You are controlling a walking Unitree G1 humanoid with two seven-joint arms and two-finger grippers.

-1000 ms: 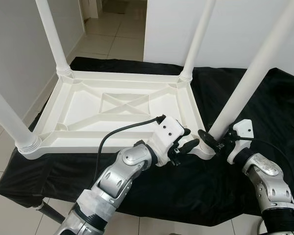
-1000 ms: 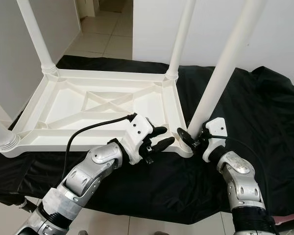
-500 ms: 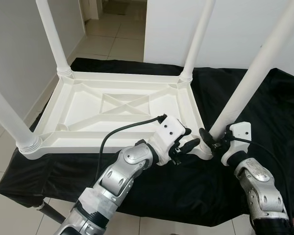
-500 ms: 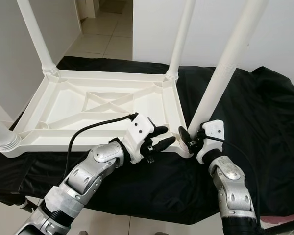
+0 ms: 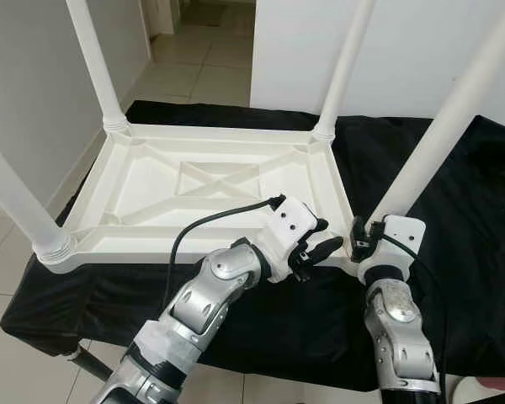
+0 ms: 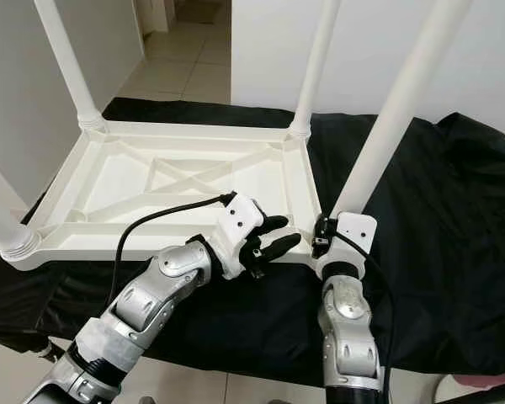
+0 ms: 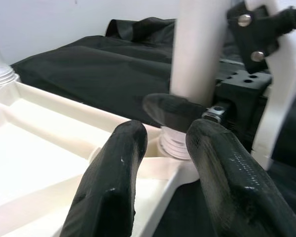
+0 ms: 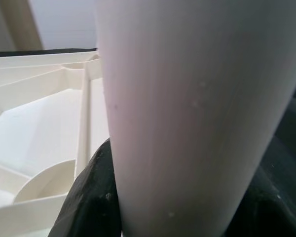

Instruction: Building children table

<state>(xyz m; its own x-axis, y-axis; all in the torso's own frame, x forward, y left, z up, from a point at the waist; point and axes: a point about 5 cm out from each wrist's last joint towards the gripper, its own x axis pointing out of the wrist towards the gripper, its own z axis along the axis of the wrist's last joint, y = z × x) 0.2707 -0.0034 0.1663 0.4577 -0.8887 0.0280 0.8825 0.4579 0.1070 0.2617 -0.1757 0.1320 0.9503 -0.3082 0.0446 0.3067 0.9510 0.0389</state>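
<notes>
**Last leg going into the near right corner**

The right gripper [image 6: 324, 236] is clamped round the foot of the fourth leg [image 5: 442, 126], just above the near right corner socket of the upturned table top [image 5: 143, 189]; its wrist view shows black fingers [image 8: 91, 197] pressed against both sides of the white tube.

The table top lies underside up on a desk draped in black cloth [image 5: 454, 219]. Three legs already stand in their corners: near left [image 5: 17, 206], far left [image 5: 93, 63] and far right [image 5: 343, 71]. The fourth stands upright in its corner too.

The left gripper [image 5: 320, 240] rests at the near rim beside that corner, fingers slightly parted and holding nothing; one fingertip [image 7: 113, 182] sits over the rim.

To do this step well, I judge the leg should be kept upright, in line with the socket, and turned or pressed home from low down. The left gripper would best bear down on the rim so the top cannot slide on the cloth. Forcing a tilted leg risks jamming its collar [image 7: 175, 145].
</notes>
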